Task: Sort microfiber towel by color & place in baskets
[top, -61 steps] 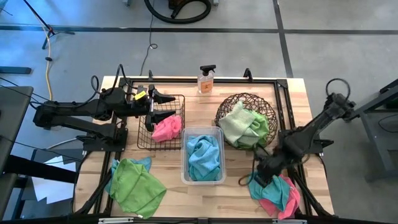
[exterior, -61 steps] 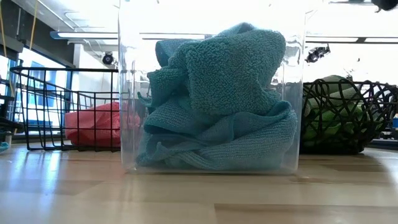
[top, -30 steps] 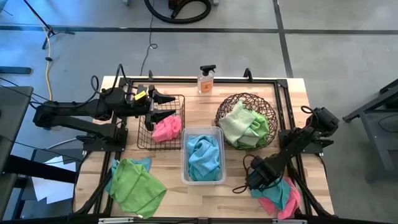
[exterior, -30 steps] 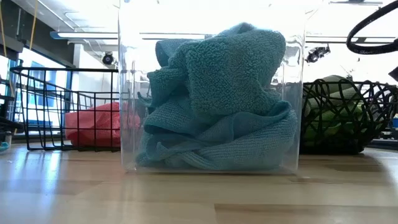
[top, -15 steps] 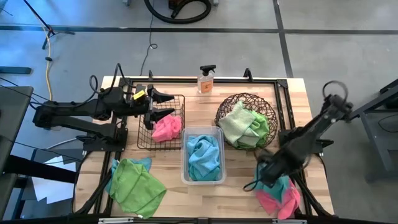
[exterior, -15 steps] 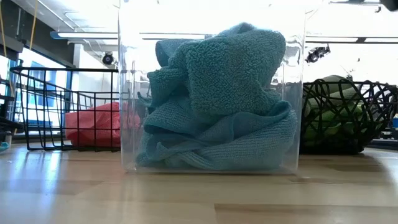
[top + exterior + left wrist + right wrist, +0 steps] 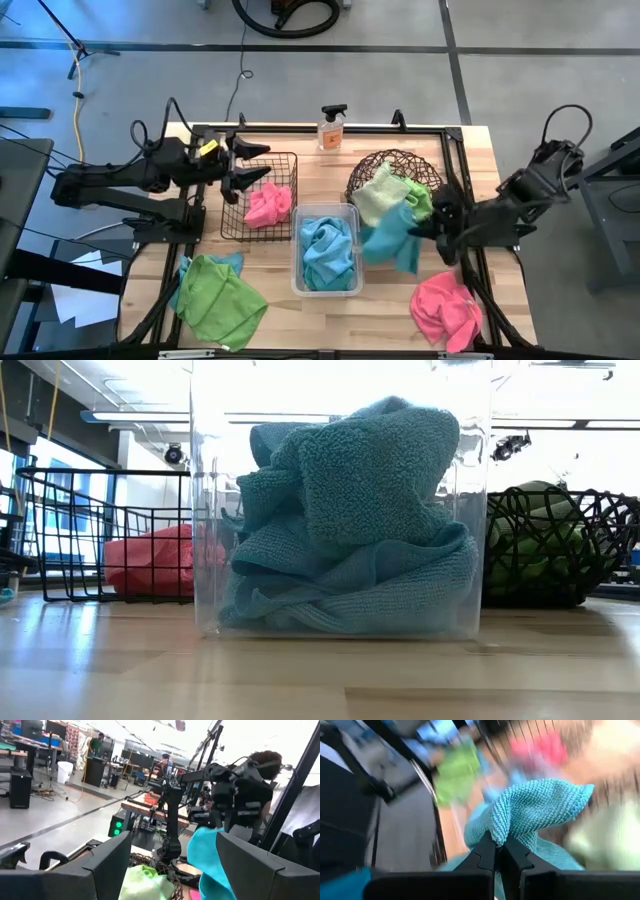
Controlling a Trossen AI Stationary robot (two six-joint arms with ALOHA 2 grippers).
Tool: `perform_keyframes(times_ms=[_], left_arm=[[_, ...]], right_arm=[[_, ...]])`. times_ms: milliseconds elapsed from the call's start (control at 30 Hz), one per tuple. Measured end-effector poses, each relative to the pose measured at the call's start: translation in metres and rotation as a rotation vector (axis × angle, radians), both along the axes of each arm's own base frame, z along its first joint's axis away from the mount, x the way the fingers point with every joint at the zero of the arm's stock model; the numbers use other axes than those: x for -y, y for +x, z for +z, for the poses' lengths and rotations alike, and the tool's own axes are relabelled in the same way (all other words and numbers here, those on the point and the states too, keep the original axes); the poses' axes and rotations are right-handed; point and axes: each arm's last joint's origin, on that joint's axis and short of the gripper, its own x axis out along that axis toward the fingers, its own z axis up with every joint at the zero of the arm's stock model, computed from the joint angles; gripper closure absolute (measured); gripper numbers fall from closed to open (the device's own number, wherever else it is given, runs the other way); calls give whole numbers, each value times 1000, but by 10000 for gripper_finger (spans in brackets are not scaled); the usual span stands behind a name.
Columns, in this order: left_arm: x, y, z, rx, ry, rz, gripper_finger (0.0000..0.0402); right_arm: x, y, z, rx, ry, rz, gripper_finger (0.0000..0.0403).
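Black wire basket (image 7: 262,190) with pink towel (image 7: 267,206), clear tub (image 7: 326,250) with teal towels (image 7: 325,250), dark-brown woven basket (image 7: 396,175) with lime-green towels (image 7: 385,200), teal towel (image 7: 393,238) in dark right gripper (image 7: 432,228), pink towel (image 7: 447,308) near right, green towel (image 7: 222,299) near left, pale wooden table (image 7: 380,300).

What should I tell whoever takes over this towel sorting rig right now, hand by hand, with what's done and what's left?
Right gripper: shut on a teal towel, lifted between the clear tub and the round woven basket.
Left gripper: open, holding nothing, over the wire basket.
Done: pink towel in the wire basket, teal ones in the tub, green ones in the woven basket.
Left: drop the held teal towel in the tub; a pink pile lies at the front right, a green pile over a bit of teal at the front left.
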Motion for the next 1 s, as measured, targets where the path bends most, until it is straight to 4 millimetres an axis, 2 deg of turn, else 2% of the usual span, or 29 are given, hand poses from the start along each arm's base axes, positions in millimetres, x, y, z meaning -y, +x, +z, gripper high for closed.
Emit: perform_keyframes(times_ms=[233, 433, 567, 833, 1000], left_arm=[[0, -7, 4, 27, 0, 0, 124], [0, -9, 5, 34, 0, 0, 124], [0, -11, 6, 40, 0, 0, 124], [1, -18, 9, 67, 1, -3, 124], [1, -20, 10, 71, 0, -2, 124]], right_arm=[[12, 43, 28, 333, -211, 74, 402], [24, 72, 41, 527, -279, 173, 403], [30, 83, 38, 531, -295, 216, 403], [33, 89, 39, 564, -313, 216, 403], [29, 109, 26, 487, -375, 256, 403]])
